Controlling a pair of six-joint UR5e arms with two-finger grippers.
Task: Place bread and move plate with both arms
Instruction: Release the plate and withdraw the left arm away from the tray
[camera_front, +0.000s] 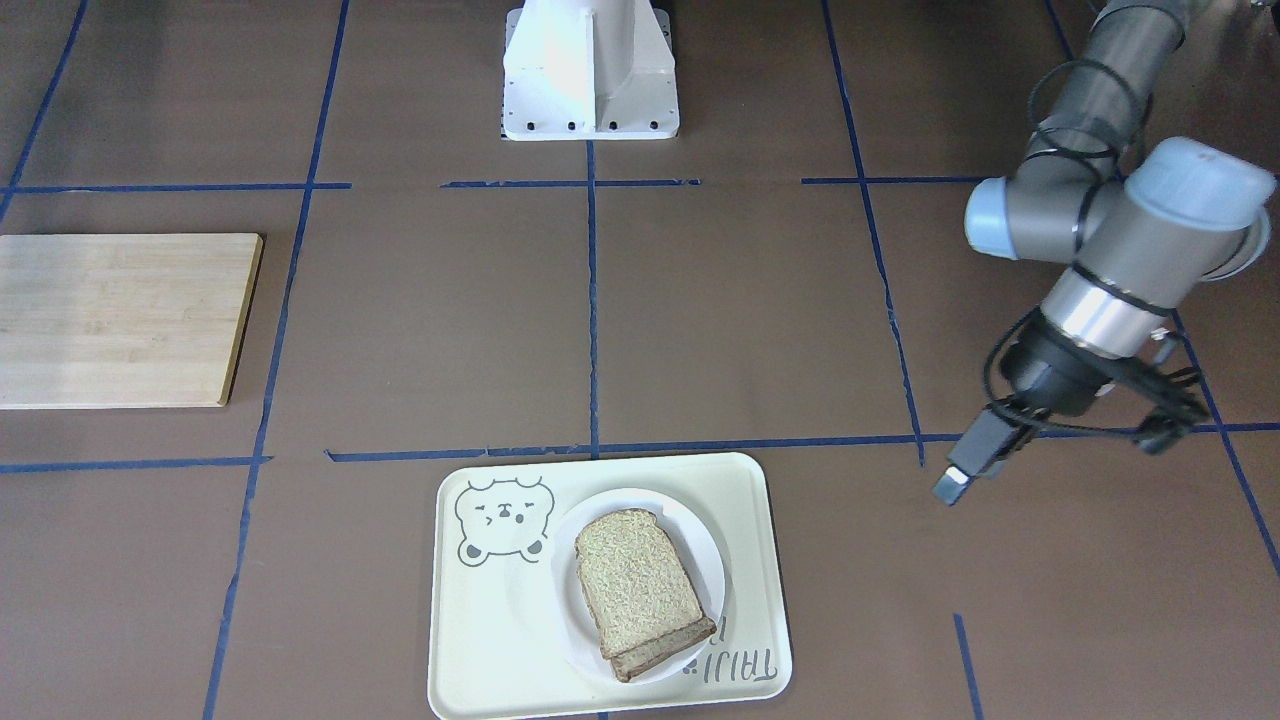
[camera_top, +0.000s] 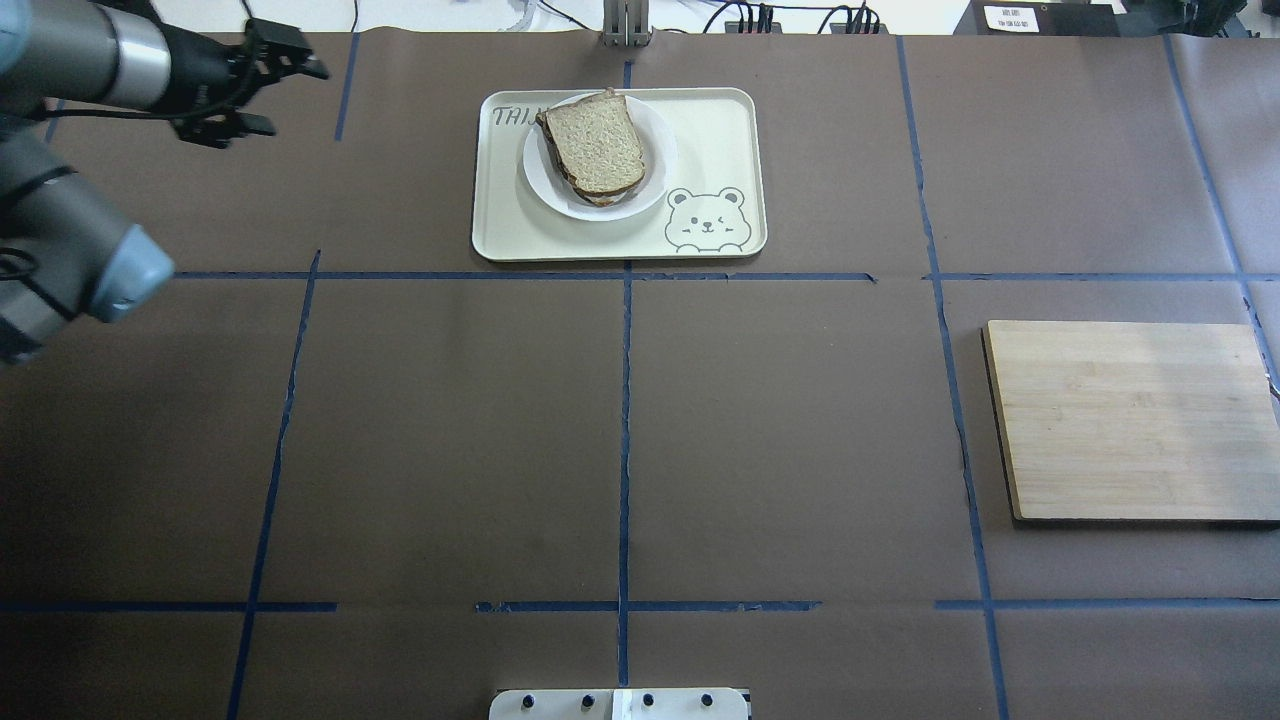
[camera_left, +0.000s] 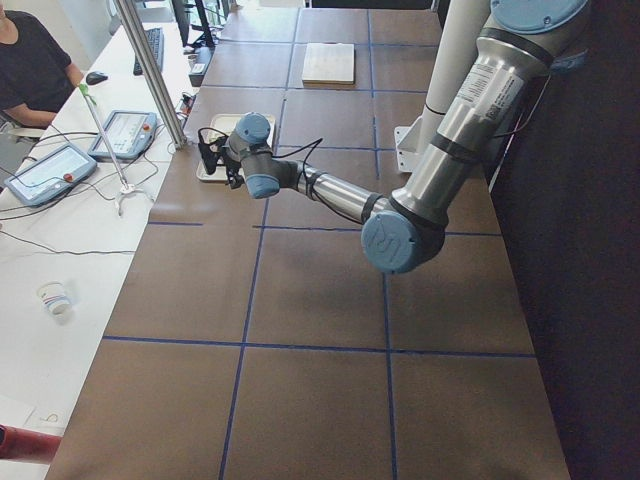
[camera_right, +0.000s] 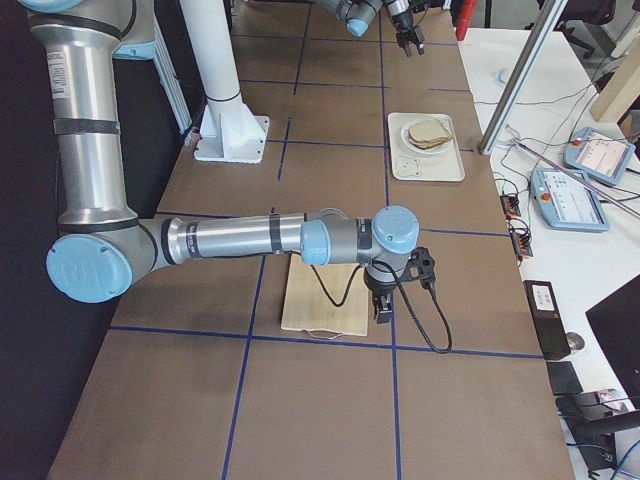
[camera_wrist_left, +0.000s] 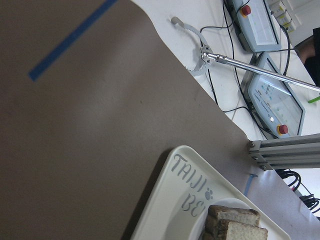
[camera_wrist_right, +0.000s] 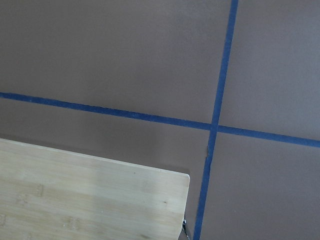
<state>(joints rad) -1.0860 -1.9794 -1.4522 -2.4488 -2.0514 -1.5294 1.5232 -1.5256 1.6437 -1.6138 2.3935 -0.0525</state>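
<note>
Bread (camera_front: 640, 580) on plate (camera_front: 703, 545), rounded top toward white base (camera_front: 590, 80), long axis slightly skewed, left jaws open, right jaws' state impossible to tell

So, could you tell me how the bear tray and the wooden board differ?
The tray is cream with a raised rim and rounded corners; the wooden board is tan, flat-edged, square-cornered. The tray carries the plate and bread; the board carries neither. Both are rectangular and lie flat.
</note>
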